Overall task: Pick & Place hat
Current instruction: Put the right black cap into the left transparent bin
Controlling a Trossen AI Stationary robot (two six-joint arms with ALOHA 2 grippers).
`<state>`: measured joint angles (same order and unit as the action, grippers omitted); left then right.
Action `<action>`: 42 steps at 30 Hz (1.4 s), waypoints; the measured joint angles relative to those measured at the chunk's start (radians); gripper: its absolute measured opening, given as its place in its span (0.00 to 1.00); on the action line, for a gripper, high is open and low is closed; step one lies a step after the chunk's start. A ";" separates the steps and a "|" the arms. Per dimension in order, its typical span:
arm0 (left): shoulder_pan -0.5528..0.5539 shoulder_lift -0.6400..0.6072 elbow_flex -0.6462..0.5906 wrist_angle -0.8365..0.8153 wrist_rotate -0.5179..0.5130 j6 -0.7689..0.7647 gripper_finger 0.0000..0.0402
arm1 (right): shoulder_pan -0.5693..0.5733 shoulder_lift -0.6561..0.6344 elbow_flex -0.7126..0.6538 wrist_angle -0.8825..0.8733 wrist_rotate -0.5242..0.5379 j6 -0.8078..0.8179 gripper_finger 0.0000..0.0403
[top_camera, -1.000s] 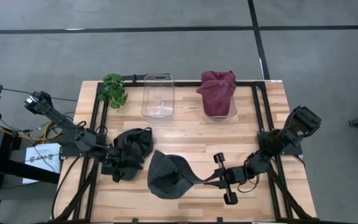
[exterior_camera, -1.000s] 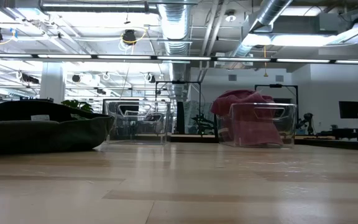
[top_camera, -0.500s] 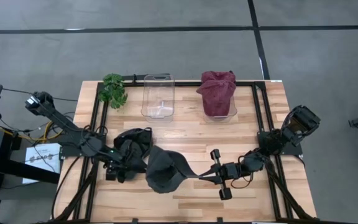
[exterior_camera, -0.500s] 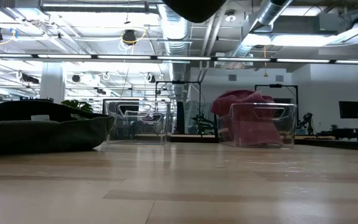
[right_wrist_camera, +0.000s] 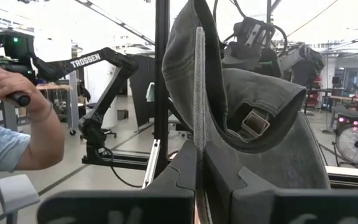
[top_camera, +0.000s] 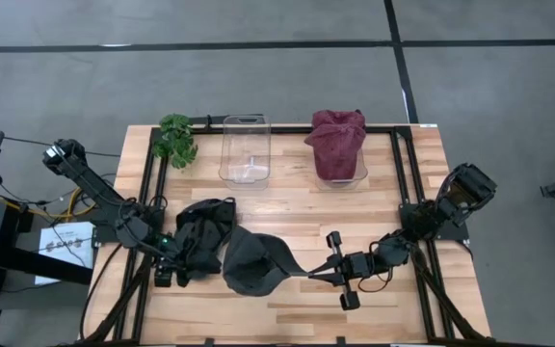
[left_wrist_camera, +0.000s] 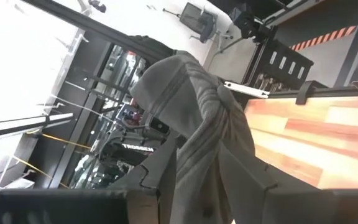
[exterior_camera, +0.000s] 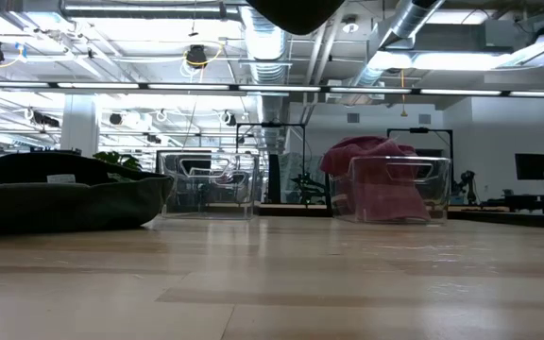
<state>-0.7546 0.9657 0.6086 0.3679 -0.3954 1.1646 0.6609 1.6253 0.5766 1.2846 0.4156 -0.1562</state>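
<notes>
Left hand [top_camera: 173, 267] at about 8 o'clock over the desk [top_camera: 287, 202], fingers part open around a dark grey cap; the left wrist view shows dark fabric [left_wrist_camera: 194, 124] bunched between the fingers. A crumpled black hat sits at roughly 9 o'clock from the desk centre. Just right of it, touching or nearly so, the dark grey cap [top_camera: 253, 262] at about 6 o'clock, lifted off the desk. Right hand [top_camera: 316, 273] at 5 o'clock, fingers pressed together on the cap's edge; the right wrist view shows the cap [right_wrist_camera: 241, 106] hanging upright from the pinched brim, strap buckle visible. In the low view only the cap's dark underside [exterior_camera: 296, 11] shows at the upper edge.

Far side, left to right: small green plant [top_camera: 174, 138] at 10 o'clock, clear empty bin [top_camera: 245, 149] at 11–12 o'clock, clear bin [top_camera: 340, 172] at 1 o'clock holding a maroon hat [top_camera: 337, 135].

Right wrist view background: a person's forearm and hand [right_wrist_camera: 17, 87] gripping something dark, off the desk.
</notes>
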 joint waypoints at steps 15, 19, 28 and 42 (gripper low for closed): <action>0.018 0.044 0.000 0.000 0.050 -0.002 0.29 | -0.006 0.000 0.000 0.000 0.000 0.001 0.01; 0.017 0.043 0.000 0.022 0.051 0.033 0.29 | -0.016 0.000 0.000 -0.023 0.000 0.029 0.01; 0.034 0.043 0.000 0.038 0.056 0.030 0.29 | -0.048 0.000 0.000 -0.033 -0.032 0.052 0.01; 0.048 0.126 0.000 0.031 0.054 -0.025 0.29 | -0.048 0.000 0.000 -0.020 -0.034 0.027 0.01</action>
<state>-0.7061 1.0918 0.6086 0.3992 -0.3412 1.1393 0.6125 1.6253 0.5770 1.2644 0.3813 -0.1287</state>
